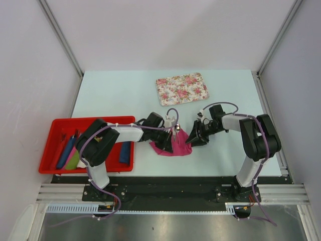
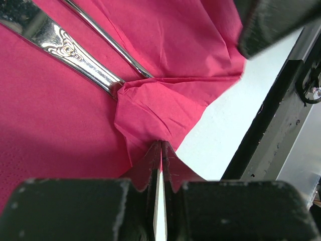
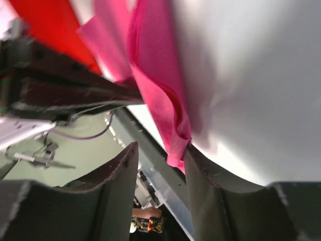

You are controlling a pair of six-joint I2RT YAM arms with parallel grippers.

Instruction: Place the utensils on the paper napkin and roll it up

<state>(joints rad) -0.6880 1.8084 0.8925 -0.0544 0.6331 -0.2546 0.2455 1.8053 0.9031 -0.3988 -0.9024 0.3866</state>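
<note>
At the napkin's (image 1: 174,145) corner, pinching a fold in the left gripper (image 2: 160,154) to wrap the utensils (image 2: 70,47); holding the right gripper (image 3: 160,148) parted at its edge.

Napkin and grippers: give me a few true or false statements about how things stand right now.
1. The left gripper is shut on a fold of the napkin. True.
2. The utensils lie on the mat. False: they lie on the napkin; the mat sits apart, further back.
3. The right gripper has its jaws apart. True.
4. The napkin is inside the tray. False: it lies on the table, to the right of the tray.
</note>
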